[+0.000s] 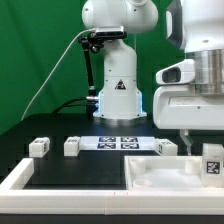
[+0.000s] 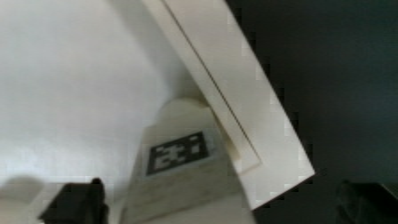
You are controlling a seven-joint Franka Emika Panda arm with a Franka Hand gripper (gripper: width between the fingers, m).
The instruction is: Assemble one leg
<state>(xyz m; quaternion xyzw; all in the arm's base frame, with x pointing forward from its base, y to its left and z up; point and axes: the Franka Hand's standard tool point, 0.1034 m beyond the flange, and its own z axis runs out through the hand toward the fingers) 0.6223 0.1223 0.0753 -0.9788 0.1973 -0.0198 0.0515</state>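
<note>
A leg (image 1: pixel 212 160), a small white block with a black-and-white tag, stands upright on the far right part of the white tabletop (image 1: pixel 165 172). My gripper (image 1: pixel 205 142) hangs over it. In the wrist view the leg (image 2: pixel 178 155) rises between my fingers, its far end against the tabletop (image 2: pixel 80 80) close to that board's edge. My gripper (image 2: pixel 217 205) is open: the dark left finger (image 2: pixel 71 202) stands apart from the leg. Three more legs (image 1: pixel 38 146) (image 1: pixel 72 146) (image 1: pixel 166 146) lie on the black table.
The marker board (image 1: pixel 118 142) lies in the middle, in front of the robot base (image 1: pixel 118 95). A white raised border (image 1: pixel 20 178) runs along the front left of the black table.
</note>
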